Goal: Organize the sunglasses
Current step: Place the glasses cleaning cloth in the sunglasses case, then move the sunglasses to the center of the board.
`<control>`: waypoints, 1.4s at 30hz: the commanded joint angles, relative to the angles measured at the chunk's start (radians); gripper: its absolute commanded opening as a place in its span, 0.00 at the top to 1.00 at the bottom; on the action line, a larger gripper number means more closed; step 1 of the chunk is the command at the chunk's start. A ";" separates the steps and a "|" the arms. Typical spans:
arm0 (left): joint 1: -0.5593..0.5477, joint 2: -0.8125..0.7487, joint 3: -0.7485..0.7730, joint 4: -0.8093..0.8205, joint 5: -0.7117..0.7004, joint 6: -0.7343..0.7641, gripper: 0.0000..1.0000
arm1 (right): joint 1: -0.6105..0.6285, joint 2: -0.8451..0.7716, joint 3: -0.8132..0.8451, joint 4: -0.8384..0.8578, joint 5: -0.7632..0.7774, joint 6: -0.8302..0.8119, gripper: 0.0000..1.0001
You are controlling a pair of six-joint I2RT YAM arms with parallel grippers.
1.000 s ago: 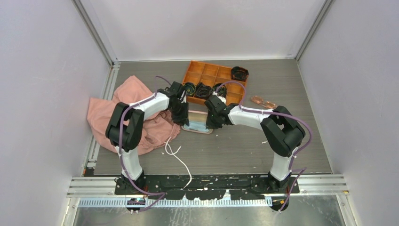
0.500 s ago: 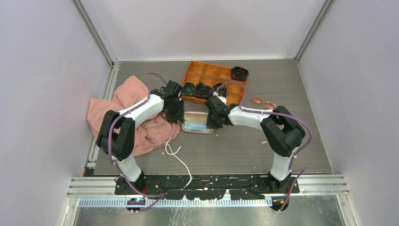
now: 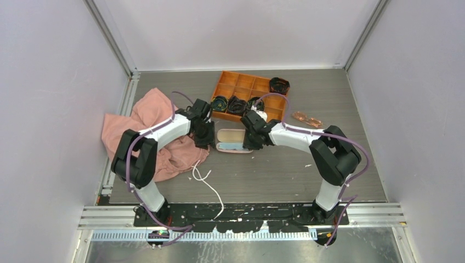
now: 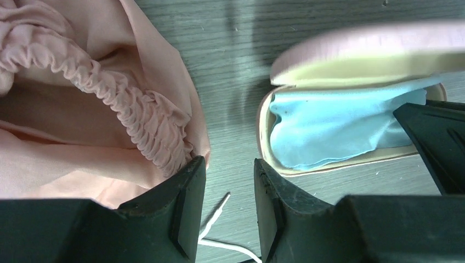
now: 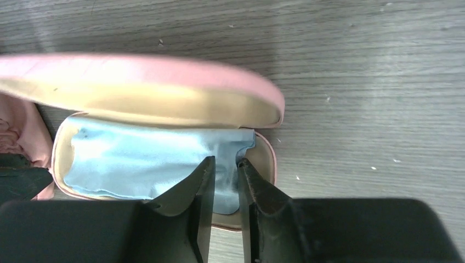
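Observation:
The sunglasses (image 3: 307, 118), small with pinkish-orange lenses, lie on the table at the back right, away from both arms. A pink case (image 3: 233, 147) sits between the grippers with its lid (image 5: 137, 76) partly raised and blurred. A light blue cloth (image 5: 137, 164) lies inside it (image 4: 340, 126). My left gripper (image 4: 229, 161) stands open just left of the case's end (image 4: 263, 120), nothing between its fingers (image 3: 204, 136). My right gripper (image 5: 225, 161) hangs over the case's right end (image 3: 253, 139), jaws a narrow gap apart above the cloth.
A rumpled pink fabric (image 3: 148, 126) with an elastic hem (image 4: 137, 115) lies left of the case. A white cable (image 3: 208, 183) runs toward the near edge. At the back stands an orange compartment tray (image 3: 244, 86) holding dark items, with a black object (image 3: 279, 85) at its right corner.
The case lid is still open above the base. My right gripper's jaws have parted from shut. My left gripper has drawn back left off the case.

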 commanded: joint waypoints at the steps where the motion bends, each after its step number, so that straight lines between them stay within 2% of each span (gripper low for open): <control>1: 0.002 -0.065 -0.014 0.028 0.023 -0.021 0.61 | -0.004 -0.093 0.027 -0.054 0.047 -0.017 0.69; 12: -0.006 -0.147 -0.062 0.038 0.030 -0.043 0.61 | -0.001 -0.234 0.016 -0.102 0.077 0.001 0.62; 18: -0.007 -0.228 -0.115 0.033 0.037 -0.066 0.61 | -0.023 -0.378 -0.031 -0.187 0.263 -0.033 0.57; 23: -0.012 -0.344 -0.139 0.010 0.039 -0.072 0.60 | -0.185 -0.512 -0.129 -0.233 0.269 -0.044 0.46; 28: -0.059 -0.393 -0.145 -0.005 0.041 -0.093 0.59 | -0.408 -0.555 -0.157 -0.284 0.237 0.018 0.44; 30: -0.090 -0.401 -0.150 -0.008 0.034 -0.112 0.59 | -0.504 -0.532 -0.138 -0.277 0.185 0.058 0.43; 33: -0.125 -0.425 -0.170 0.004 0.031 -0.139 0.59 | -0.616 -0.472 -0.103 -0.222 0.106 0.134 0.33; 39: -0.136 -0.484 -0.204 0.011 0.040 -0.158 0.59 | -0.770 -0.286 -0.009 -0.141 0.016 0.379 0.32; 42: -0.135 -0.508 -0.211 -0.004 0.021 -0.152 0.59 | -0.793 -0.209 0.004 -0.088 0.007 0.528 0.32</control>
